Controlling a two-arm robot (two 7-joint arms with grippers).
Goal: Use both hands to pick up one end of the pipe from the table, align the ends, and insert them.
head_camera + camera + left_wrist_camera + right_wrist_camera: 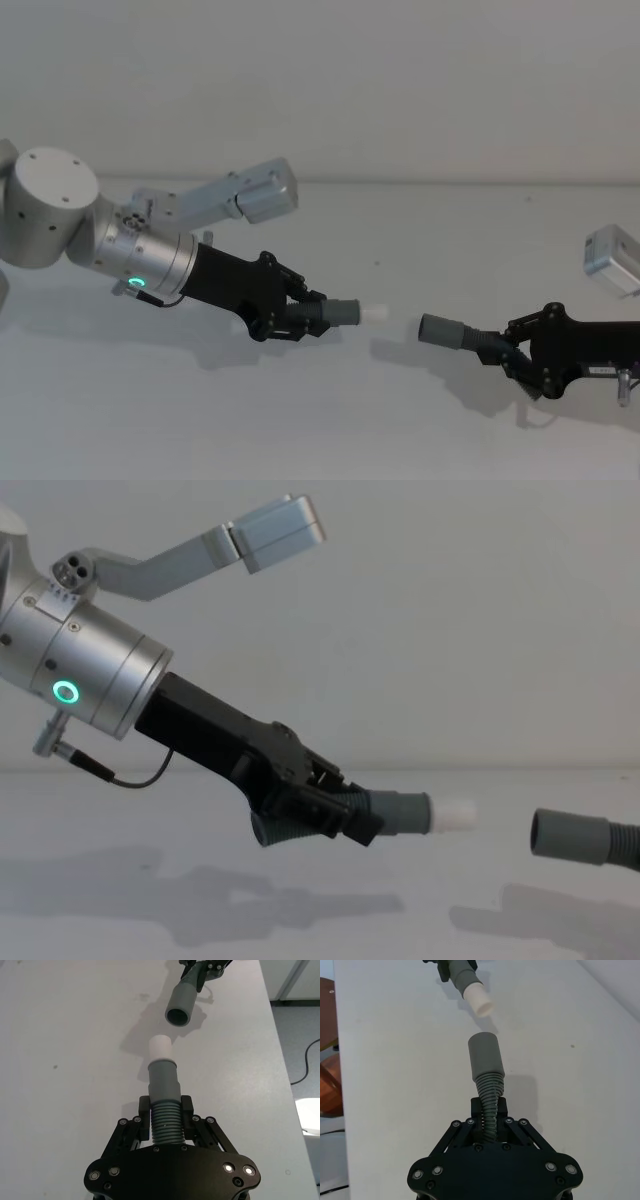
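My left gripper [300, 318] is shut on the ribbed part of one pipe piece [164, 1110], held above the white table [330, 420]. Its narrow grey cuff with a whitish tip [372, 313] points toward the right. My right gripper [512, 358] is shut on the other ribbed piece [490, 1102], whose wider grey socket [442, 331] faces the whitish tip across a short gap. In the left wrist view the open socket mouth [178, 1016] sits just beyond the whitish tip [161, 1047] and slightly to one side. The chest view shows tip [450, 814] and socket [568, 835] nearly level.
The silver left arm [130, 250] with its green ring light reaches in from the left. A grey wrist camera block [612, 252] sits at the right edge. The table's edge [280, 1050] and floor show in the left wrist view.
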